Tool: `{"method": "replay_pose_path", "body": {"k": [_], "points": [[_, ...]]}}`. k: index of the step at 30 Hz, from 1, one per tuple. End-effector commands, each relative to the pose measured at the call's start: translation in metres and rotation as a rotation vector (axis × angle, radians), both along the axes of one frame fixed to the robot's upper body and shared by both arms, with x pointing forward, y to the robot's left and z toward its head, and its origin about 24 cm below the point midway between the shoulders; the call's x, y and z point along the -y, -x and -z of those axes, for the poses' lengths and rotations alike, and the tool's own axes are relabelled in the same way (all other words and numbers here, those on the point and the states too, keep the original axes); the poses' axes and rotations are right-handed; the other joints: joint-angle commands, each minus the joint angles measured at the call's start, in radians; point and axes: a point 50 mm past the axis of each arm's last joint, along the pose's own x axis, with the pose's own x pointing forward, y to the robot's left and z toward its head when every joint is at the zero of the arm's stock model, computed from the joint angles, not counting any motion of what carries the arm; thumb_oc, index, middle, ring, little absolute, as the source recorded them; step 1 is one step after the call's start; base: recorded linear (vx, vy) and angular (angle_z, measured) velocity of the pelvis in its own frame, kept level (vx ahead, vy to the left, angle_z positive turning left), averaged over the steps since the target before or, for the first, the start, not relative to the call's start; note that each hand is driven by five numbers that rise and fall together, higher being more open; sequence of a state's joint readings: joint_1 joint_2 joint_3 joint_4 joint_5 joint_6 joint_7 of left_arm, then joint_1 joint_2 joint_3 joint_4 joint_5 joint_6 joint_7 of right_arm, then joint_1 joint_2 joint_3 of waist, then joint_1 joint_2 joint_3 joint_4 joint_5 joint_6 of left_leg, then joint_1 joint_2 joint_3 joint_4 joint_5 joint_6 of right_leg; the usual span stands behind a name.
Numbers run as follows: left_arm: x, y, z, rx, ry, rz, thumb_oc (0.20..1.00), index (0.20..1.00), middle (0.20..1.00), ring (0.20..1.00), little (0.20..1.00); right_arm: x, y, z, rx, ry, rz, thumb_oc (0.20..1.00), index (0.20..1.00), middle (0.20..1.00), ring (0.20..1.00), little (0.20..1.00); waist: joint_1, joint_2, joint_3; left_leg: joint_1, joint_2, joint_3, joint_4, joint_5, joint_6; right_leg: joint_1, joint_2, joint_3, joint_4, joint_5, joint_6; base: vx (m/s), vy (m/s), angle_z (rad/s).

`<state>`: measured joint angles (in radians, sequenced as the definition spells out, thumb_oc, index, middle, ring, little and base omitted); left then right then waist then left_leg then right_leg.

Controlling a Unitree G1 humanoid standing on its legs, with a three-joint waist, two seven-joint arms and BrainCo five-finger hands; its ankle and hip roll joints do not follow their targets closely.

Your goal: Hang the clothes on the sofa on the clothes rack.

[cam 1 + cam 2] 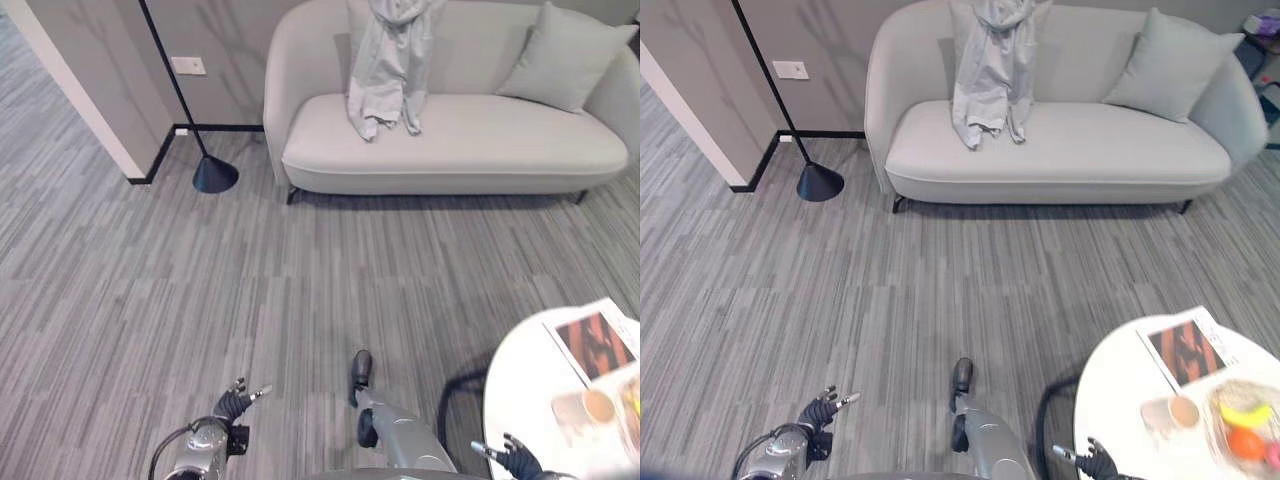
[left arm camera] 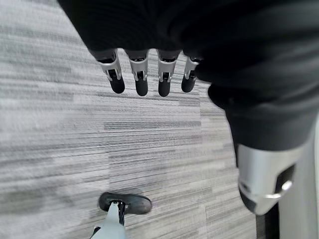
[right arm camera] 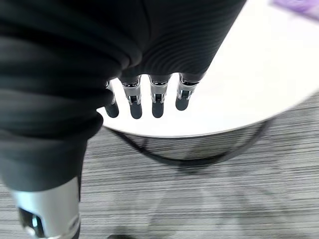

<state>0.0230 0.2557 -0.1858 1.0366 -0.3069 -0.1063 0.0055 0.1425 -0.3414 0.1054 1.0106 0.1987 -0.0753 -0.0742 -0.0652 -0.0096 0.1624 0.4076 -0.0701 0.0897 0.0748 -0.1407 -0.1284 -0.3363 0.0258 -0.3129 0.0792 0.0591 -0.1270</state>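
Clothes [image 1: 388, 62] hang down the sofa [image 1: 470, 140] back, lengthwise top to bottom, well ahead of both hands; left hand [image 1: 232, 403] sits nearer, right hand [image 1: 518, 459] beside the desk [image 1: 530, 380], both empty with fingers relaxed.

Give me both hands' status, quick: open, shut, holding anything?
Left hand: open, fingers straight, holding nothing, over the floor.
Right hand: open, fingers straight, holding nothing, beside the table.
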Motion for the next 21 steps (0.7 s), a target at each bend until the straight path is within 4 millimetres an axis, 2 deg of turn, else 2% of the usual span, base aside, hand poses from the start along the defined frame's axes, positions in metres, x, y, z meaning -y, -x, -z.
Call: {"method": "replay_pose_path", "body": {"k": [1,2,3,4,6,7,8,9,11,12,14,15,16,17,18,19,20,21], "points": [[-0.015,-0.026,-0.015,0.107,-0.033,-0.006,1.000,1.000,1.000,1.000,1.000,0.002,-0.015,-0.007,0.068,0.008,-0.009,1.000,1.000,1.000,1.000,1.000,-0.036,-0.026,0.021,-0.158,0.048,-0.014,-0.162,-0.031,0.091,0.114,-0.117,0.076,-0.166,0.101,0.294,0.44,-0.246,0.01],[-0.009,-0.025,-0.013,0.098,-0.019,0.011,1.000,1.000,1.000,1.000,1.000,0.009,-0.014,-0.009,0.066,0.022,0.006,1.000,1.000,1.000,1.000,1.000,-0.051,-0.003,0.011,-0.145,0.087,-0.024,-0.147,-0.022,0.070,0.129,-0.098,0.107,-0.153,0.099,0.281,0.44,-0.247,0.13],[-0.009,-0.025,-0.013,0.098,-0.019,0.011,1.000,1.000,1.000,1.000,1.000,0.009,-0.014,-0.009,0.066,0.023,0.006,1.000,1.000,1.000,1.000,1.000,-0.051,-0.001,0.011,-0.144,0.088,-0.024,-0.147,-0.023,0.070,0.129,-0.097,0.106,-0.153,0.099,0.281,0.49,-0.336,0.30],[-0.004,-0.023,-0.011,0.088,-0.008,0.028,1.000,1.000,1.000,1.000,1.000,0.016,-0.015,-0.013,0.081,0.036,0.015,1.000,1.000,1.000,1.000,1.000,-0.058,0.018,0.000,-0.151,0.122,-0.028,-0.088,0.017,0.049,0.149,-0.071,0.126,-0.143,0.080,0.256,0.32,-0.238,0.15],[0.000,-0.021,-0.010,0.079,-0.003,0.046,1.000,1.000,1.000,1.000,1.000,0.020,-0.019,-0.016,0.102,0.046,0.013,1.000,1.000,1.000,1.000,1.000,-0.064,0.037,-0.001,-0.179,0.155,-0.025,0.024,0.079,0.016,0.182,-0.041,0.135,-0.131,0.042,0.225,0.35,-0.282,-0.14],[0.001,-0.022,-0.010,0.080,-0.001,0.052,1.000,1.000,1.000,1.000,1.000,0.022,-0.023,-0.019,0.119,0.052,0.006,1.000,1.000,1.000,1.000,1.000,-0.063,0.039,0.000,-0.211,0.165,-0.026,0.118,0.125,0.005,0.209,-0.029,0.143,-0.131,0.019,0.207,0.30,-0.279,-0.34],[0.000,-0.022,-0.010,0.080,-0.001,0.053,1.000,1.000,1.000,1.000,1.000,0.023,-0.025,-0.022,0.134,0.054,-0.003,1.000,1.000,1.000,1.000,1.000,-0.061,0.032,0.006,-0.256,0.176,-0.031,0.247,0.174,0.003,0.239,-0.020,0.154,-0.129,-0.002,0.186,0.19,-0.200,-0.30],[0.000,-0.022,-0.010,0.080,-0.002,0.053,1.000,1.000,1.000,1.000,1.000,0.023,-0.025,-0.022,0.134,0.053,-0.003,1.000,1.000,1.000,1.000,1.000,-0.064,0.029,0.003,-0.260,0.173,-0.033,0.246,0.177,0.004,0.235,-0.023,0.152,-0.128,-0.001,0.186,0.20,-0.212,-0.21],[0.000,-0.025,-0.012,0.092,-0.001,0.056,1.000,1.000,1.000,1.000,1.000,0.027,-0.031,-0.028,0.170,0.066,-0.007,1.000,1.000,1.000,1.000,1.000,-0.048,0.008,0.027,-0.355,0.170,-0.056,0.478,0.251,0.021,0.290,-0.018,0.181,-0.130,-0.031,0.151,0.23,-0.237,-0.32],[-0.001,-0.025,-0.013,0.094,-0.004,0.050,1.000,1.000,1.000,1.000,1.000,0.029,-0.034,-0.031,0.180,0.079,-0.014,1.000,1.000,1.000,1.000,1.000,-0.036,-0.005,0.040,-0.393,0.162,-0.062,0.567,0.258,0.034,0.315,-0.018,0.194,-0.134,-0.042,0.140,0.28,-0.226,-0.36],[0.000,-0.028,-0.015,0.114,0.001,0.037,1.000,1.000,1.000,1.000,1.000,0.032,-0.037,-0.034,0.183,0.095,-0.029,1.000,1.000,1.000,1.000,1.000,-0.009,-0.022,0.056,-0.500,0.140,-0.062,0.622,0.217,0.062,0.360,-0.025,0.227,-0.142,-0.061,0.135,0.30,-0.144,-0.50],[0.000,-0.028,-0.014,0.115,0.010,0.021,1.000,1.000,1.000,1.000,1.000,0.032,-0.038,-0.035,0.184,0.103,-0.038,1.000,1.000,1.000,1.000,1.000,0.013,-0.027,0.065,-0.551,0.121,-0.068,0.609,0.183,0.071,0.384,-0.022,0.249,-0.146,-0.070,0.135,0.32,-0.068,-0.85],[0.000,-0.027,-0.014,0.115,0.014,0.013,1.000,1.000,1.000,1.000,1.000,0.032,-0.040,-0.035,0.186,0.104,-0.048,1.000,1.000,1.000,1.000,1.000,0.029,-0.027,0.068,-0.576,0.101,-0.070,0.540,0.164,0.079,0.402,-0.021,0.269,-0.149,-0.075,0.141,0.45,-0.035,-1.05],[0.001,-0.022,-0.012,0.109,0.020,0.007,1.000,1.000,1.000,1.000,1.000,0.031,-0.043,-0.036,0.186,0.110,-0.072,1.000,1.000,1.000,1.000,1.000,0.054,-0.028,0.069,-0.604,0.063,-0.071,0.377,0.141,0.090,0.427,-0.020,0.293,-0.153,-0.091,0.153,0.46,-0.012,-0.98],[0.001,-0.020,-0.012,0.107,0.019,0.002,1.000,1.000,1.000,1.000,1.000,0.031,-0.046,-0.037,0.191,0.113,-0.085,1.000,1.000,1.000,1.000,1.000,0.073,-0.019,0.071,-0.632,0.044,-0.068,0.238,0.150,0.090,0.453,-0.006,0.303,-0.161,-0.105,0.159,0.35,-0.006,-0.90],[0.001,-0.020,-0.012,0.107,0.019,0.002,1.000,1.000,1.000,1.000,1.000,0.031,-0.046,-0.037,0.191,0.113,-0.085,1.000,1.000,1.000,1.000,1.000,0.072,-0.021,0.070,-0.630,0.043,-0.068,0.231,0.155,0.090,0.452,-0.008,0.303,-0.161,-0.105,0.159,0.31,-0.016,-0.70],[0.000,-0.020,-0.012,0.113,0.021,-0.001,1.000,1.000,1.000,1.000,1.000,0.030,-0.048,-0.037,0.194,0.114,-0.093,1.000,1.000,1.000,1.000,1.000,0.088,-0.006,0.068,-0.636,0.039,-0.065,0.096,0.205,0.084,0.477,0.013,0.315,-0.165,-0.120,0.160,0.45,-0.033,-0.58],[-0.001,-0.016,-0.012,0.107,0.016,-0.002,1.000,1.000,1.000,1.000,1.000,0.029,-0.048,-0.037,0.199,0.121,-0.095,1.000,1.000,1.000,1.000,1.000,0.106,0.007,0.073,-0.675,0.038,-0.020,-0.076,0.271,0.068,0.517,0.037,0.328,-0.163,-0.148,0.157,0.59,-0.041,-0.58]]}}
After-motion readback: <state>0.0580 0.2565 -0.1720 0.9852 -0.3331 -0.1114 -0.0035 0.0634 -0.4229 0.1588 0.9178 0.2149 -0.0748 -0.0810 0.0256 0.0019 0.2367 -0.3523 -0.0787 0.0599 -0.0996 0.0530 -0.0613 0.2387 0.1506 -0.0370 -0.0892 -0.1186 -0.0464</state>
